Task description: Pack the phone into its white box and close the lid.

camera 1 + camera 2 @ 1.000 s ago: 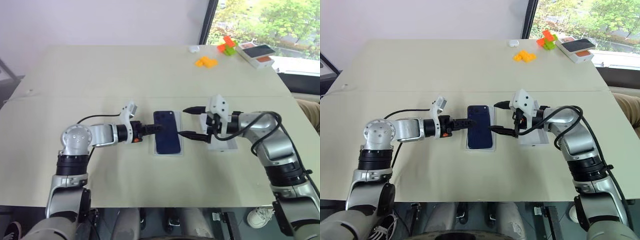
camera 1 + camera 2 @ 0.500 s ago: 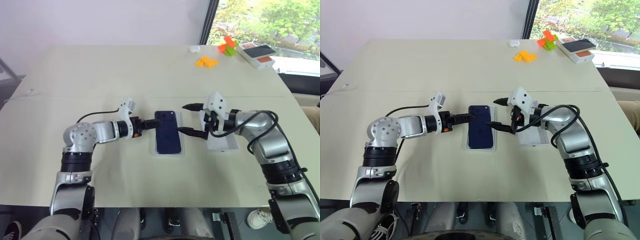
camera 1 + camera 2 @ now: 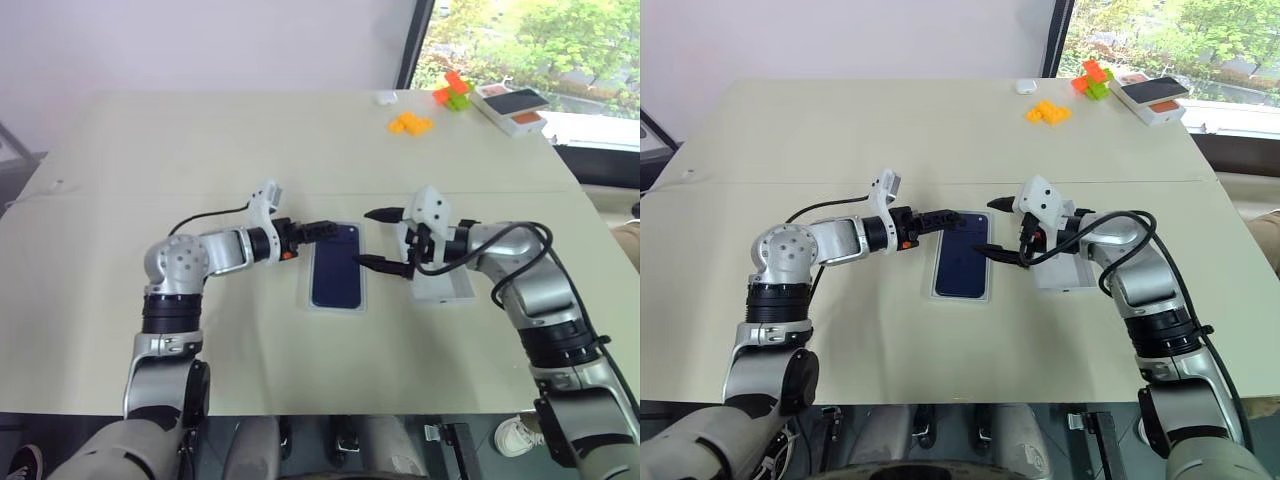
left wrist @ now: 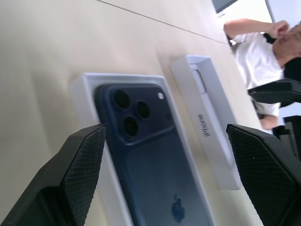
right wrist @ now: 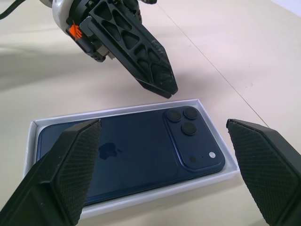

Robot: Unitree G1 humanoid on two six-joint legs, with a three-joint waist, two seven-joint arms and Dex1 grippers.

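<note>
The phone (image 3: pixel 962 258) lay in the white box (image 3: pixel 310 301) near the middle of the table (image 3: pixel 200 150). Just to its right lay the lid (image 3: pixel 445 290). Far behind, at the table's right back corner, sat toy blocks (image 3: pixel 411 124) and another box (image 3: pixel 512 108).

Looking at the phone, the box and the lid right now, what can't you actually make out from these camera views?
- Head views: the lid is partly covered by the right gripper and its wrist, so its printed face cannot be seen.
- Head views: whether the phone sits fully flat in the white box is too small to judge.
- Left wrist view: the box's near end is cut off by the edge and by the left gripper.
</note>
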